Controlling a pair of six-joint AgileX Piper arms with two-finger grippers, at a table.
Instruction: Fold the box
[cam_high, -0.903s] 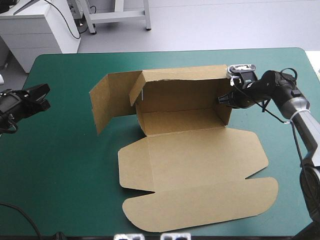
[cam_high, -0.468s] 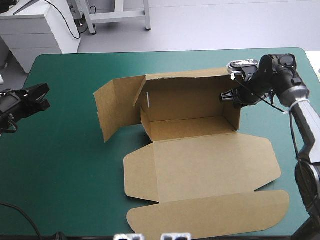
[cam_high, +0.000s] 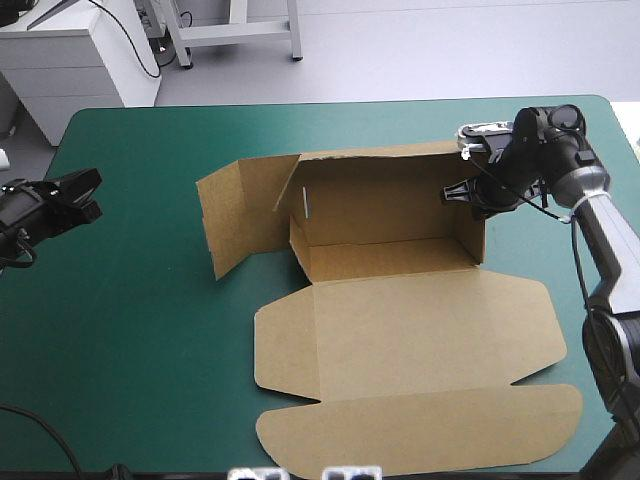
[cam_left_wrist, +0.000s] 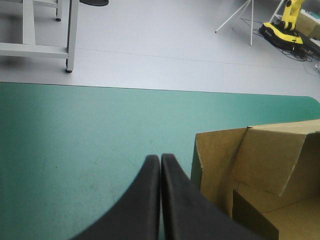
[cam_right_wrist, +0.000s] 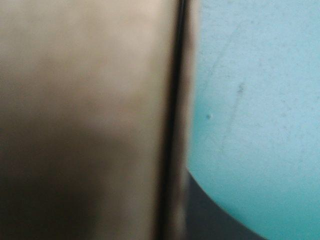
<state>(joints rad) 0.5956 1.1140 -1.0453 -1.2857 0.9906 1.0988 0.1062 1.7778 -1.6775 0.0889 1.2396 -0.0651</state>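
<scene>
Gripping box (cam_high: 400, 320) by right end wall, top edge: right tool (cam_high: 468, 192), clamped on board. Box at middle of desk (cam_high: 130, 300); back wall raised, lid panels flat toward near edge; long axis left-right. Left tool (cam_left_wrist: 160, 159): closed, empty, at desk's left edge; loose left flap (cam_high: 225, 215) nearer it.

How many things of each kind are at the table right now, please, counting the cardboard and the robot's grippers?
Brown box, walls partly raised: 1
Black grippers: 2, the left gripper shut and holding nothing, the right gripper shut on the box's right wall
Total: 3
</scene>
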